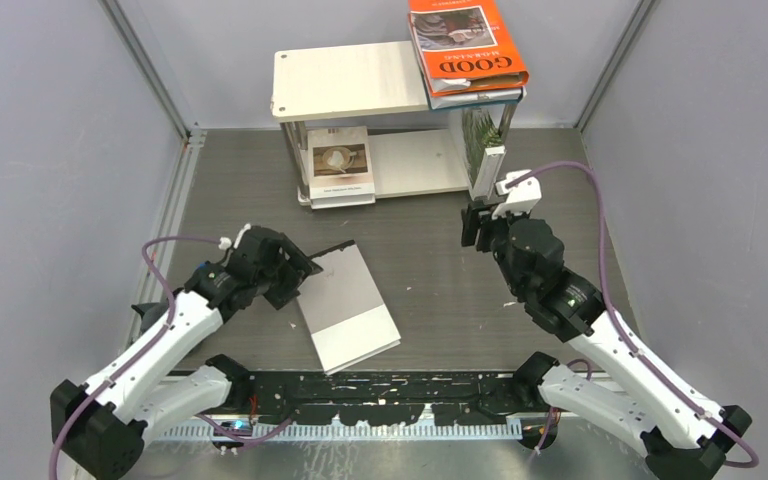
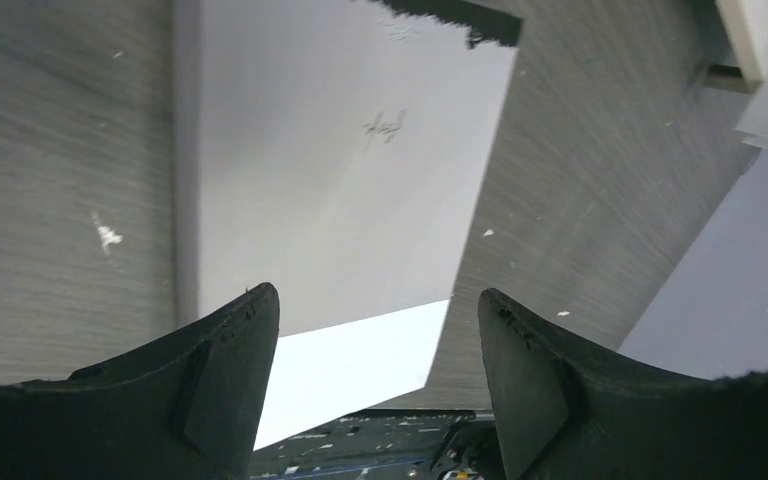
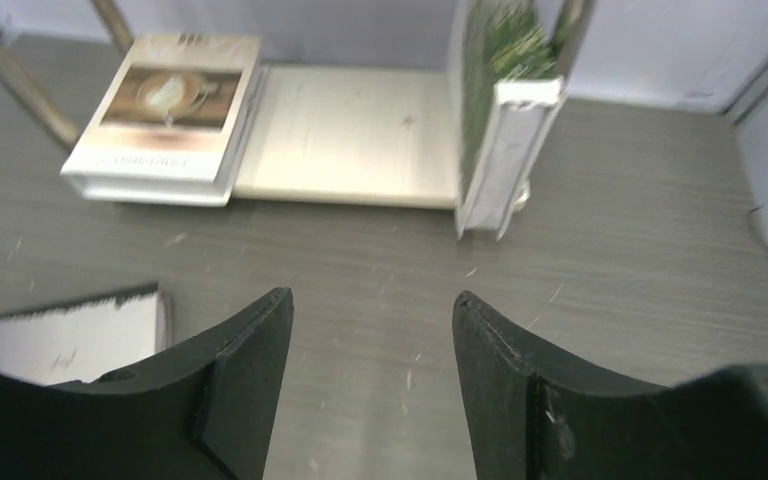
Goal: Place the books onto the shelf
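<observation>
Over on the left, our left gripper (image 2: 375,295) is hovering with its claw spread and empty, over the left edge of the plain grey-white book (image 1: 350,310); that book is lying flat toward the front edge of the desk (image 1: 440,290), well apart from the shelf (image 1: 350,80), so we are judging it the one left to place; a thin flat book is giving little to bite, so we are wanting one finger worked under that left edge and the other on top before closing.

Moving right, the beige book (image 1: 340,162) is lying on the left end of the lower board (image 1: 415,165), overhanging its front; the orange book (image 1: 465,45) is sitting on a second book (image 1: 475,98) at the shelf's top right corner; the palm-leaf book (image 1: 482,145) is standing upright at the lower board's right end; our right gripper (image 3: 370,297) is hanging just in front of it, claw spread, pinching nothing.
</observation>
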Motion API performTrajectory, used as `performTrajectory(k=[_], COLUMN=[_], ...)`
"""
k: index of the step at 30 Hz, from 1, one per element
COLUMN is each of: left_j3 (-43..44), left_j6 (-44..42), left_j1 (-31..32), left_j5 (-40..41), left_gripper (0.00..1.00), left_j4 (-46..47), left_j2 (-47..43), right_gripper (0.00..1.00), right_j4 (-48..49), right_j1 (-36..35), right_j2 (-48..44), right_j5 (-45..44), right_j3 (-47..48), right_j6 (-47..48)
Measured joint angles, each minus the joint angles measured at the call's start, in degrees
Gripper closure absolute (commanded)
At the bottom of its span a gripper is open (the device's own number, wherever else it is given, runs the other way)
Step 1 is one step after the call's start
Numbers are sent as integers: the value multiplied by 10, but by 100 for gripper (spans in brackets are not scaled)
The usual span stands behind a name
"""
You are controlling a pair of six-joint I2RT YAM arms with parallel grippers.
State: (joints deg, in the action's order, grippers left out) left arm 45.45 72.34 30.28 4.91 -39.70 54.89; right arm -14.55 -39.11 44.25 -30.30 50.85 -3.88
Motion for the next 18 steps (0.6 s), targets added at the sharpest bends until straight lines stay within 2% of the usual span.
performTrajectory(k=[7,13,18], left_j3=[-53,-67,-85], left_j6=[33,43,53], left_j1=[0,0,0], left_j5=[0,0,1], left_gripper=[27,28,28], left_j4=[-28,-35,-40], left_j2=[-50,-58,-71], right_gripper=[38,40,40], right_j4=[-77,-53,15], right_j1=[-31,-40,-43], right_j2=[47,107,171], right_j5=[76,169,256], right_j3=[-2,-61,-116], right_j6=[-98,-202,-281])
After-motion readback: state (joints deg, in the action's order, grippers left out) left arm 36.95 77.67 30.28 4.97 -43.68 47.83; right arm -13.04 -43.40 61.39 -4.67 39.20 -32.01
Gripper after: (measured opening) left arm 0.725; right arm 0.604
